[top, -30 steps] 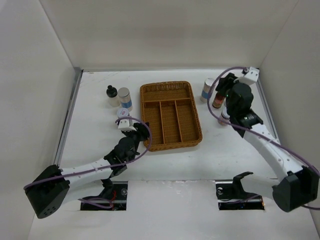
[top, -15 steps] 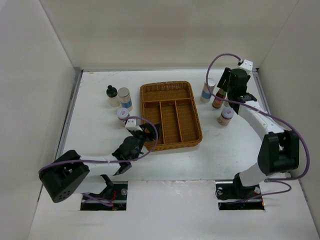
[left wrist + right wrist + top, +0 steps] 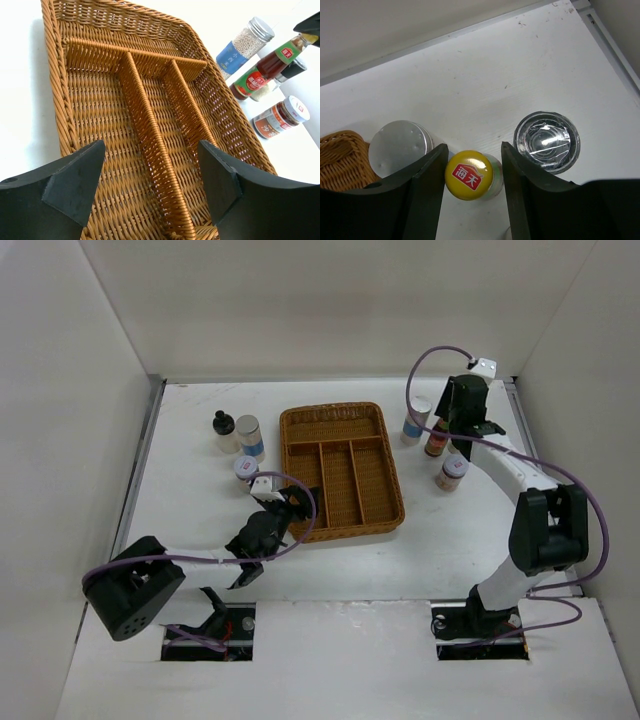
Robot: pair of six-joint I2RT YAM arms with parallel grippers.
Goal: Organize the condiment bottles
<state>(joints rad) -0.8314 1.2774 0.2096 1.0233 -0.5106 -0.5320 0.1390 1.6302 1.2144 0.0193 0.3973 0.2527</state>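
Grab step: right gripper [image 3: 472,150] spread, yellow-capped sauce bottle [image 3: 468,175] right between its fingers; next it probably needs lowering and squeezing. Left gripper [image 3: 150,150] gapes wide, empty.

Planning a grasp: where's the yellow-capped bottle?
Top view: the bottle sits right of the tray, beside the silver-lidded shaker, under the right gripper's open jaws.
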